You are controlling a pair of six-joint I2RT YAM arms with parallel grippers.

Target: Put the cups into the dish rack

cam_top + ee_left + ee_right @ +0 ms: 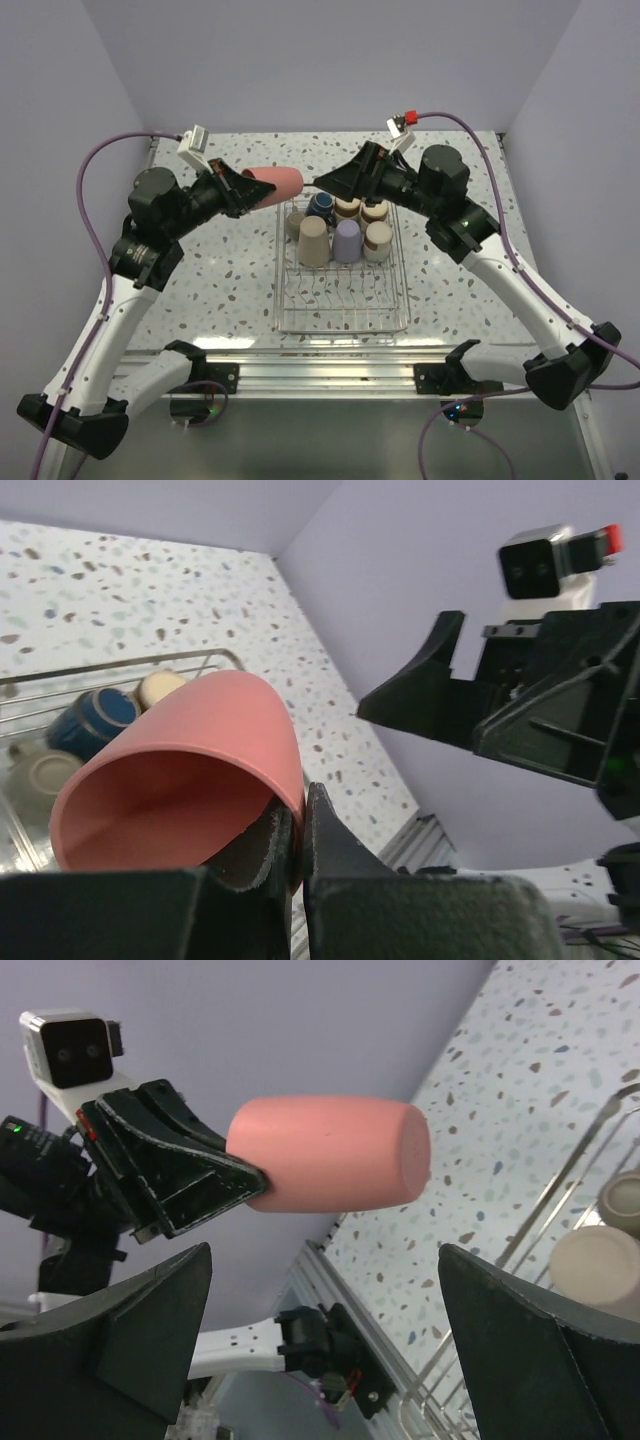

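A coral-pink cup [277, 185] hangs on its side above the table, just left of the dish rack's far corner. My left gripper [243, 186] is shut on its rim, one finger inside and one outside [300, 802]. In the right wrist view the cup's [330, 1155] closed base points at my right gripper [325, 1260], which stands open and empty a little short of it [322, 181]. The dish rack [342, 322] holds several cups in its far half, among them a beige tumbler [313, 241], a lavender tumbler [347, 240] and a dark blue mug [320, 204].
A speckled table [225, 275] carries the rack, whose near half shows bare wire. An aluminium rail [330, 372] runs along the near edge. Lavender walls close in the back and both sides.
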